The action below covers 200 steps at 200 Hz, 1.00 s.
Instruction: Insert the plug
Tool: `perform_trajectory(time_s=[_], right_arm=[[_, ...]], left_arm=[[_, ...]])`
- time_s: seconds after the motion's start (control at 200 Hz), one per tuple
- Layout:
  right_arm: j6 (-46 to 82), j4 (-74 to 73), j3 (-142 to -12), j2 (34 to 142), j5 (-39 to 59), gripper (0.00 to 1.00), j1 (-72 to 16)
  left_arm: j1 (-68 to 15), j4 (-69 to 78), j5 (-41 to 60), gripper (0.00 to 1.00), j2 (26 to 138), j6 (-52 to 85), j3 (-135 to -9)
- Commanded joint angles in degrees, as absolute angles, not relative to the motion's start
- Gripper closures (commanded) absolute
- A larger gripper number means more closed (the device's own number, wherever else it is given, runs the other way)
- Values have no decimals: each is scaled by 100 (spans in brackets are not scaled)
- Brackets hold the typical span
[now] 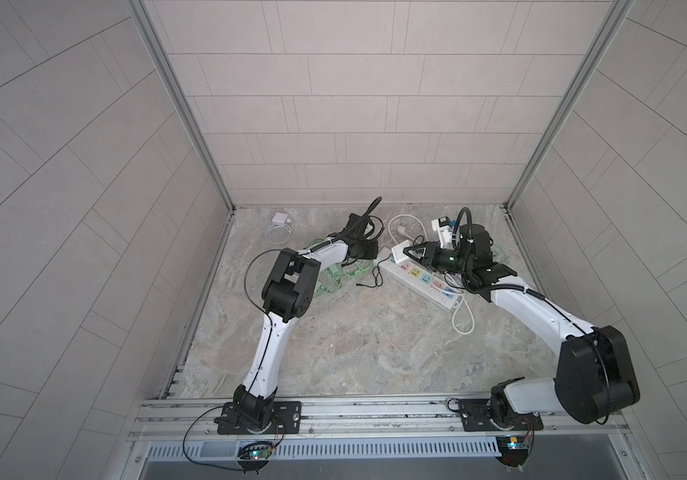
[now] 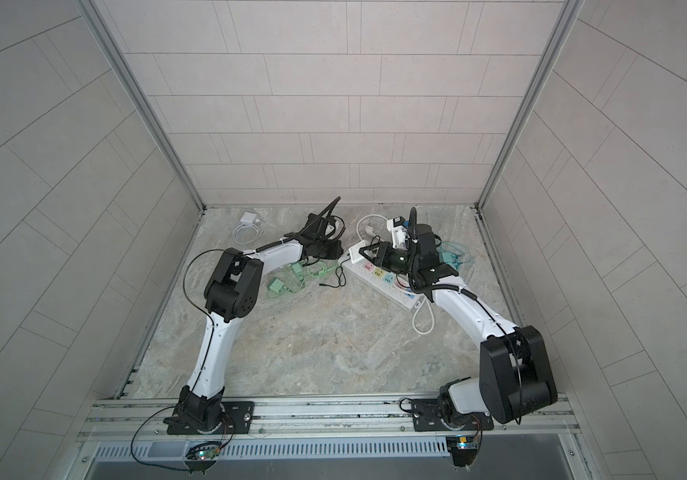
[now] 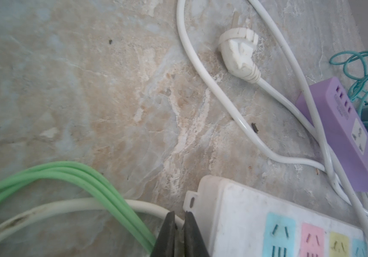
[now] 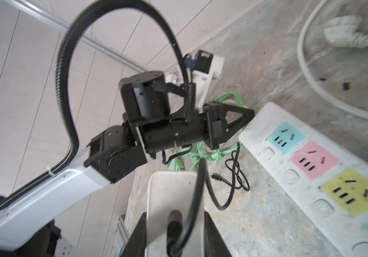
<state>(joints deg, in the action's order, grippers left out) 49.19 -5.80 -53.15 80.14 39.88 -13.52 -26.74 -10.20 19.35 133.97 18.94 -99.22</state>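
Note:
A white power strip (image 1: 420, 282) (image 2: 383, 280) with blue, pink and yellow socket panels lies aslant on the marble floor. My right gripper (image 4: 175, 224) (image 1: 410, 250) is shut on a white plug block (image 4: 172, 193) with a black cable. It holds the block just above the strip's far-left end, beside the blue socket (image 4: 286, 138). My left gripper (image 3: 178, 222) (image 4: 251, 113) is shut. Its tips sit at the white cord (image 3: 112, 204) where it meets the end of the power strip (image 3: 256, 222). Whether they pinch the cord I cannot tell.
Green cables (image 3: 67, 175) and green adapters (image 2: 277, 286) lie under the left arm. A thin black cable (image 1: 369, 284) trails by the strip. Behind are a loose white plug (image 3: 238, 53), a purple strip (image 3: 343, 133), teal cables (image 3: 367, 64) and a white charger (image 1: 280, 219).

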Motion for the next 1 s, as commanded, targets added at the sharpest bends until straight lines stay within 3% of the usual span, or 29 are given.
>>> perform_trajectory(time_s=[0.0, 0.08, 0.225, 0.405, 0.59, 0.761, 0.996], right_arm=[[5368, -1077, -5285, 8246, 3020, 75, -1430], [5168, -989, -5259, 8264, 2355, 75, -1532], [4557, 668, -5709, 8059, 559, 74, -1831], [4159, 1632, -6070, 8002, -727, 72, -2243], [3805, 1235, -6193, 8228, -882, 73, -2480], [3519, 1743, -7506, 8487, -700, 73, -2353], [3579, 2213, -9700, 9569, 488, 73, -1830]], left_arm=[[-2646, -2133, 1876, 90, 13708, 1911, -9456], [-2641, -1982, 1922, 91, 13646, 1966, -9252], [-2654, -1602, 2058, 93, 13391, 2065, -8665], [-2655, -1382, 2107, 94, 13212, 2099, -8306], [-2672, -1328, 2199, 94, 13191, 2127, -8229], [-2672, -1217, 2238, 95, 13172, 2155, -8158], [-2678, -1107, 2348, 95, 13218, 2241, -8165]])
